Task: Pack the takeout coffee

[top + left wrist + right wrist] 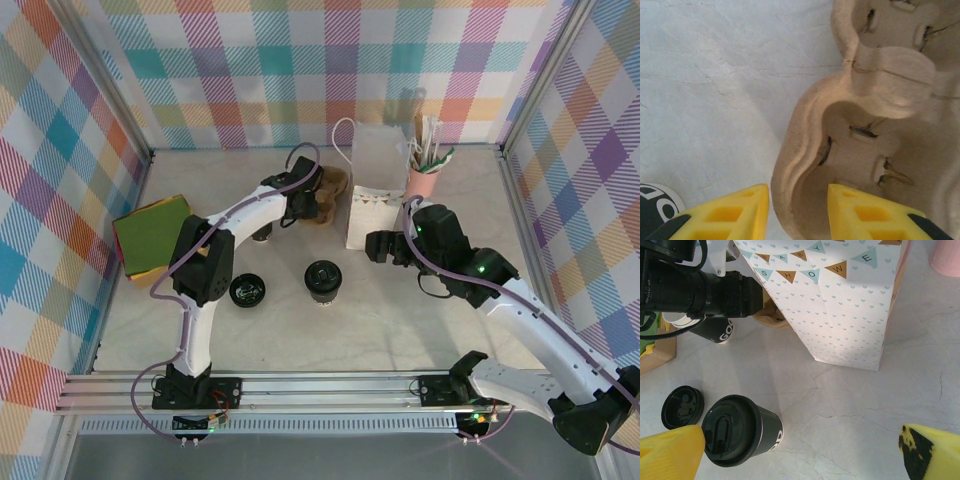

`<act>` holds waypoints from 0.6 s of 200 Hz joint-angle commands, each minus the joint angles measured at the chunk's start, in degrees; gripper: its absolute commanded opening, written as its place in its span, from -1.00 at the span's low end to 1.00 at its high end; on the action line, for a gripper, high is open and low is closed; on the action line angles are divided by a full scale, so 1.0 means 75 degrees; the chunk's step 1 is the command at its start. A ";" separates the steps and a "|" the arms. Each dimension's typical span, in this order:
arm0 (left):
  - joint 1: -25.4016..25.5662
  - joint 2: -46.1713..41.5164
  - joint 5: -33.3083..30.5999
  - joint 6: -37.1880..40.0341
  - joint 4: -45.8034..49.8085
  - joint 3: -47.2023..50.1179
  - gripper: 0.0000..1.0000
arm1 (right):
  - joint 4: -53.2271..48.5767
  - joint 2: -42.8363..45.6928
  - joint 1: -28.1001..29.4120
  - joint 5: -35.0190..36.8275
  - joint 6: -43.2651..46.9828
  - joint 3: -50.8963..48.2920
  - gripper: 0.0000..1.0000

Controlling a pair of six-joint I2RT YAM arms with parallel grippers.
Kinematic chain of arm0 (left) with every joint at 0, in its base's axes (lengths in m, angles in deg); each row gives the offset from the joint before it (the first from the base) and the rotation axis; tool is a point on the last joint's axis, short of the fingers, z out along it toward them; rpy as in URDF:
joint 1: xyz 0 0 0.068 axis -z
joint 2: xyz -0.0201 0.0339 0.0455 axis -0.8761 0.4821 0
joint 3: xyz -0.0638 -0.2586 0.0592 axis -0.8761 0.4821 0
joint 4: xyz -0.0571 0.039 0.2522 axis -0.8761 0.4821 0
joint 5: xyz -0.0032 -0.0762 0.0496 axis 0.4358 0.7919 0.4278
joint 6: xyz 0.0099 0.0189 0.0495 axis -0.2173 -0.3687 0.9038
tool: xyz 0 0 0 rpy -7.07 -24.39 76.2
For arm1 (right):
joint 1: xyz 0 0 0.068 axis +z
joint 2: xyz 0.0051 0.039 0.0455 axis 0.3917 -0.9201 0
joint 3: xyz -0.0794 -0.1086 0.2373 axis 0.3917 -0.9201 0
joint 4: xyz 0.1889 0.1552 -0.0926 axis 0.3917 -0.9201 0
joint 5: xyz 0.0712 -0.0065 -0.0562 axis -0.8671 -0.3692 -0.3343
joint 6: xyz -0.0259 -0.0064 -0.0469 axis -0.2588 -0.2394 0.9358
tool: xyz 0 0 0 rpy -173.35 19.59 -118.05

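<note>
Left fingers (735,212): yellow, set either side of the outer wall of a brown moulded-pulp cup carrier (890,75), one outside and one in a cup well. They do not yet clamp the wall.

Right fingers (670,452): spread wide, holding nothing, above the pale table (840,405).

Takeout coffee (740,432), a black cup with a round black lid: upright on the table, near one right finger and apart from the white paper bag (840,305). A loose flat black lid (682,406) lies beside it.
</note>
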 commanded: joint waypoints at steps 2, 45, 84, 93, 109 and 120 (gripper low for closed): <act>-0.0133 0.0122 0.0206 0.0152 -0.0007 -0.0186 -0.30 | -0.0115 -0.0021 -0.0077 0.0089 0.0013 -0.0009 0.98; -0.0184 0.0291 0.0315 0.0148 0.0021 -0.0208 -0.31 | -0.0127 0.0014 -0.0089 0.0077 -0.0032 -0.0059 0.98; -0.0227 0.0396 0.0363 0.0164 0.0062 -0.0208 -0.42 | -0.0080 0.0014 -0.0089 0.0030 -0.0062 -0.0106 0.98; -0.0230 0.0395 0.0379 0.0167 0.0062 -0.0203 -0.43 | -0.0074 0.0004 -0.0095 0.0030 -0.0056 -0.0106 0.98; -0.0230 0.0375 0.0382 0.0144 0.0051 -0.0208 -0.46 | -0.0080 0.0002 -0.0101 0.0024 -0.0042 -0.0106 0.98; -0.0236 0.0353 0.0399 0.0146 0.0039 -0.0208 -0.50 | -0.0074 -0.0010 -0.0102 0.0018 -0.0042 -0.0117 0.98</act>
